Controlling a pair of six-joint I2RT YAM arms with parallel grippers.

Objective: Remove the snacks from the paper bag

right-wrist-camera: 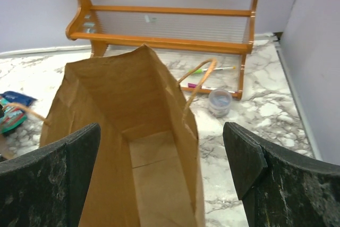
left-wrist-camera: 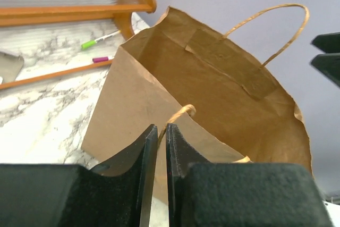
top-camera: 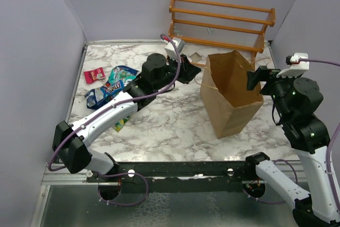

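Left claw [left-wrist-camera: 161,129] pinches string handle [left-wrist-camera: 181,112] of paper bag [top-camera: 228,104]; right claw [right-wrist-camera: 162,150] spread over its mouth. Snacks [top-camera: 116,78] out; bag looks empty, so next: release.

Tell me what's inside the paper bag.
The bag shows only a bare brown floor, nothing lying on it. Its near corners are cut off by the bottom edge of the right wrist view.

light: bright, even | shadows: soft, faint | focus: left end effector [left-wrist-camera: 161,128] slightly soft close-up
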